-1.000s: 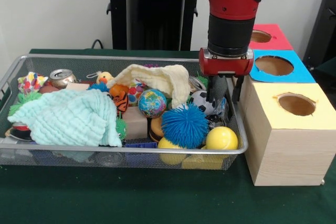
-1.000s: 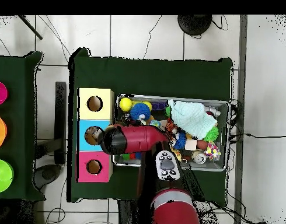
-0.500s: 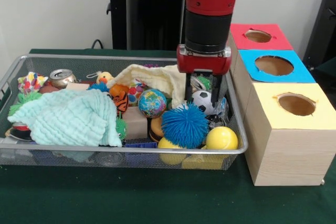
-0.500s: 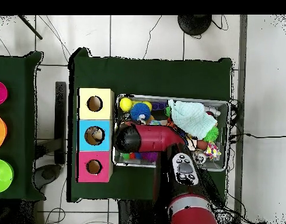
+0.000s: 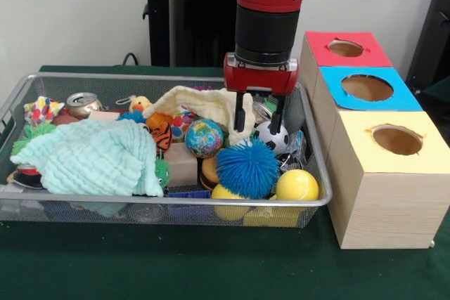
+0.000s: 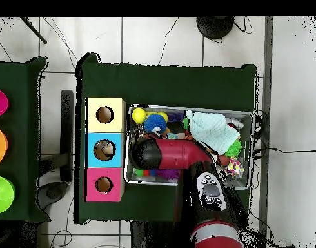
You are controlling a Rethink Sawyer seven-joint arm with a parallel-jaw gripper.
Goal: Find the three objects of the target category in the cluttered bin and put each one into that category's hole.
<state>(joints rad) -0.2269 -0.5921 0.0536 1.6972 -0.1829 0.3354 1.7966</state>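
Front view first: your gripper (image 5: 259,119) hangs inside the wire bin (image 5: 318,173), its two dark fingers apart with nothing between them, tips just above the black-and-white soccer ball (image 5: 270,137) and beside the cream cloth (image 5: 211,105). You can see other balls near it: a globe ball (image 5: 204,138) to the left, a blue spiky ball (image 5: 247,167) in front and a yellow ball (image 5: 296,185) against the bin's near rim. A mint cloth (image 5: 91,155) covers the bin's left half, with a crushed can (image 5: 84,103) behind it. Beside the bin stand three boxes with a hole in each top: red (image 5: 349,48), blue (image 5: 368,88) and yellow (image 5: 396,140).

Overhead view: your red arm (image 6: 170,154) lies across the bin (image 6: 252,148) and hides the gripper. The yellow ball (image 6: 139,115) and blue spiky ball (image 6: 155,123) sit at the end nearest the yellow box (image 6: 105,115). Something pale shows inside the blue box's hole (image 6: 106,150); you cannot tell what.
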